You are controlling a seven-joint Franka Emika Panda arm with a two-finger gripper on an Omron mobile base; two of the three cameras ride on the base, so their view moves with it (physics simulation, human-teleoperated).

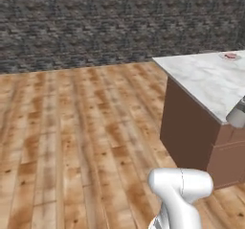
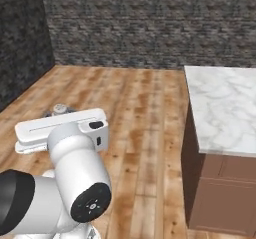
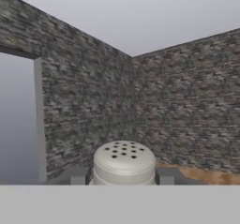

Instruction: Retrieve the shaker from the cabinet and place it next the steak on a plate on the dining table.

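Shaker (image 3: 124, 164) — perforated pale top, bottom centre of the hand view. My pincer (image 3: 123, 176) is closed on it — fingertips (image 3: 77, 176) flanking both sides.

No readable text, label, brand, number or sign on anything in view.

Grey perforated shaker (image 3: 124, 164); white grey-veined dining table (image 1: 210, 79), brown base.
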